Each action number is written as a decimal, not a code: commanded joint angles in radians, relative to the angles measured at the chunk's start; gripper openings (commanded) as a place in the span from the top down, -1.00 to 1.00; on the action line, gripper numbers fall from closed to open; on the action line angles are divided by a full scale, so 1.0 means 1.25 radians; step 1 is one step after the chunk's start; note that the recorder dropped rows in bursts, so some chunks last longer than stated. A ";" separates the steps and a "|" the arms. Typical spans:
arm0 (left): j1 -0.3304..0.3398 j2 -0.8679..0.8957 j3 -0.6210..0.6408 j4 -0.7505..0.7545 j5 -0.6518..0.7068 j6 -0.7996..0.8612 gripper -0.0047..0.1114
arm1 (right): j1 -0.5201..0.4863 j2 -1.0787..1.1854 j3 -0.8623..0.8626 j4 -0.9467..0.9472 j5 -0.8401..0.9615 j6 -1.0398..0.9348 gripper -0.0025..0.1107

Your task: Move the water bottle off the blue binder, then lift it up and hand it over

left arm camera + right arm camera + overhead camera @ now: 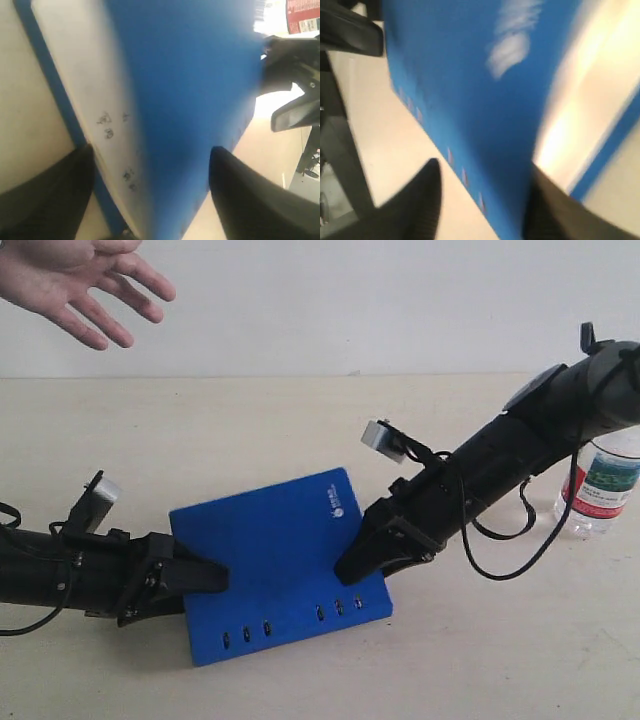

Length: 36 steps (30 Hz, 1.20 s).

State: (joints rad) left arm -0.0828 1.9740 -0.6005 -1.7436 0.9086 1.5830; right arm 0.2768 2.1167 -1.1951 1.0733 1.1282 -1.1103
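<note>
The blue binder (280,560) is in the middle of the table, its logo corner to the right and its holes along the near edge. My left gripper (205,578) is open around its left edge; in the left wrist view the binder (190,100) fills the gap between the fingers of the gripper (150,165). My right gripper (350,565) is at the binder's right edge. In the blurred right wrist view that gripper (482,180) stands open, one finger clear of the binder (470,75). The water bottle (600,485) stands upright on the table at the far right, behind the right arm.
An open human hand (80,280) hovers palm down at the upper left. Pale table (300,430) lies around the binder. The bottle's red label (302,15) shows at the edge of the left wrist view.
</note>
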 commanded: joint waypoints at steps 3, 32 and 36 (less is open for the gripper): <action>-0.016 0.004 -0.002 -0.001 0.089 0.005 -0.12 | 0.026 -0.050 -0.002 0.118 0.074 -0.038 0.97; -0.014 -0.001 -0.002 -0.001 0.250 0.129 0.84 | -0.004 -0.067 -0.002 0.087 0.074 -0.052 -0.16; -0.014 -0.011 -0.002 -0.001 0.250 0.129 0.84 | -0.066 -0.067 -0.002 0.087 0.068 -0.047 -0.16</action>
State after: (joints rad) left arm -0.0957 1.9791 -0.5983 -1.6999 1.2003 1.7556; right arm 0.2378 2.0422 -1.1969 1.1891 1.1780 -1.1657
